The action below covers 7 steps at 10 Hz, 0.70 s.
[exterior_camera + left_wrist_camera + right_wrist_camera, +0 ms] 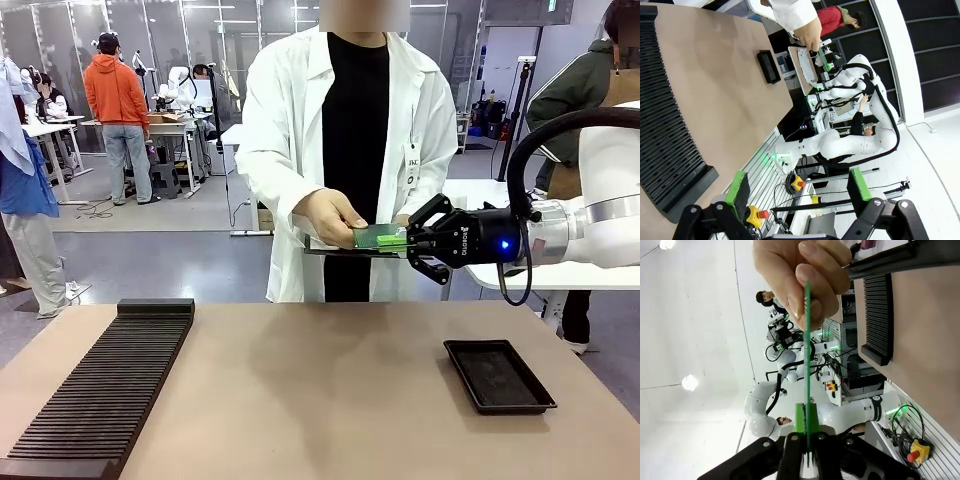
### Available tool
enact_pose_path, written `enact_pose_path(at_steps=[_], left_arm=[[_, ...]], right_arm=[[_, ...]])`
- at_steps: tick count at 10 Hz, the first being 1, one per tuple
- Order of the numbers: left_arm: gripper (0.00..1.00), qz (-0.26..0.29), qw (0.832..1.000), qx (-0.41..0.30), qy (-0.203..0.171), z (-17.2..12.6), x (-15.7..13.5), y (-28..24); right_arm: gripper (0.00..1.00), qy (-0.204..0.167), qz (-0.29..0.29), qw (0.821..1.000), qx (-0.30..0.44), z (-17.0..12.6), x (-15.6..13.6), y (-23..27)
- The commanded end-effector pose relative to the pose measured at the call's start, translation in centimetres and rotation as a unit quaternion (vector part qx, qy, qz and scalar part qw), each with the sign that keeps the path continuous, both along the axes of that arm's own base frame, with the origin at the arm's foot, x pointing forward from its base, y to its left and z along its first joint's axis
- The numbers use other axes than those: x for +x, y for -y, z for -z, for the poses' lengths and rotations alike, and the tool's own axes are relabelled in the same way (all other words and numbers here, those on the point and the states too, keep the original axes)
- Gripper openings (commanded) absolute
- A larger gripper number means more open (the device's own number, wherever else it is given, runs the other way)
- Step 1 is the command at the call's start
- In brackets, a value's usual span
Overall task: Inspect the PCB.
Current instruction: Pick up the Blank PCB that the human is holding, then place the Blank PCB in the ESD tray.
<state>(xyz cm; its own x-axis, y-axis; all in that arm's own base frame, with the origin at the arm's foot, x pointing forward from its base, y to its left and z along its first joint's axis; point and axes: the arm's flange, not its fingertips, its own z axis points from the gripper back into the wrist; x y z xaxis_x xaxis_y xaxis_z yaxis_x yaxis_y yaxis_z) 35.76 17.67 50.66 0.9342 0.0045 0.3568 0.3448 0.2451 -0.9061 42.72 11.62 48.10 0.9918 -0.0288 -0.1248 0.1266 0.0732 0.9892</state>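
Your right gripper point(400, 240) is pinched shut on the PCB point(376, 236), with its green pads point(392, 241) on the edge nearest to it. The board is up in the air past the far side of the surface point(330, 400), near the middle of the front view.

From the gripper, the board lies at 9 o'clock. It lies flat, and its long side runs from 3 o'clock to 9 o'clock. A person's hand point(335, 217) pinches the 9 o'clock end, so you and the person both hold it at once. The next move looks to turn on that shared hold, because the board comes free only if one side lets go.

Your right arm is the near one. Your left gripper point(796, 186) is wide, holds nothing and is well apart from the board.

In the right wrist view the board is a thin green line from 6 o'clock up to 12 o'clock, so you cannot see its face. The hand's fingers point(812, 270) cover its far end, and the pads cover its near end. A dark clipboard point(335, 251) sits just under the board, and you cannot tell if they touch. A black tray point(498, 375) lies on the surface at 5 o'clock.
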Motion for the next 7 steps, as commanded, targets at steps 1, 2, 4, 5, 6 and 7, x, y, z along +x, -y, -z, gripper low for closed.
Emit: enact_pose_path(at_steps=[1,2,4,5,6,7], left_arm=[[1.00,0.005,1.000,-0.006,-0.001,-0.19,-0.06,-0.04],[1.00,0.005,1.000,-0.006,-0.001,-0.19,-0.06,-0.04],[1.00,0.005,1.000,-0.006,-0.001,-0.19,-0.06,-0.04],[1.00,0.005,1.000,-0.006,-0.001,-0.19,-0.06,-0.04],[1.00,0.005,1.000,-0.006,-0.001,-0.19,-0.06,-0.04],[1.00,0.005,1.000,-0.006,-0.001,-0.19,-0.06,-0.04]], right_arm=[[0.00,0.005,-0.002,1.000,-0.001,-0.38,-0.14,-0.24],[0.00,0.005,-0.002,1.000,-0.001,-0.38,-0.14,-0.24],[0.00,0.005,-0.002,1.000,-0.001,-0.38,-0.14,-0.24],[0.00,0.005,-0.002,1.000,-0.001,-0.38,-0.14,-0.24],[0.00,0.005,-0.002,1.000,-0.001,-0.38,-0.14,-0.24],[0.00,0.005,-0.002,1.000,-0.001,-0.38,-0.14,-0.24]])
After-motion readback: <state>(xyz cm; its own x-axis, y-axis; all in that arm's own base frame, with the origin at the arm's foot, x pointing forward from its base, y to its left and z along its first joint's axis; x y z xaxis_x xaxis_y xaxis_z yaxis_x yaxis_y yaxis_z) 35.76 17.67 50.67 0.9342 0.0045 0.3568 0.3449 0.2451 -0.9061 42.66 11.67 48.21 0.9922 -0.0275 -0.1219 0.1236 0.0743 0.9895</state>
